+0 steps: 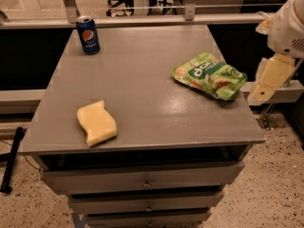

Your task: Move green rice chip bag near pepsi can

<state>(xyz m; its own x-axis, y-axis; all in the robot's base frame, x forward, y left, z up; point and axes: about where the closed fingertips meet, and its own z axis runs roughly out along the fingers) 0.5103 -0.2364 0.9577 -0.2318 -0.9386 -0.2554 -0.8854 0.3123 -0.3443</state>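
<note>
The green rice chip bag [209, 75] lies flat on the right side of the grey table top [142, 80], close to its right edge. The pepsi can [88, 34] stands upright at the far left corner, well apart from the bag. My gripper [270, 78] hangs off the table's right side, just right of the bag and well above table level, not touching it. Nothing is seen in it.
A wavy yellow sponge [97, 123] lies near the front left of the table. Drawers [142, 179] run under the front edge. A metal rail [190, 19] runs along the far edge. A black pole [12, 158] leans on the floor at the left.
</note>
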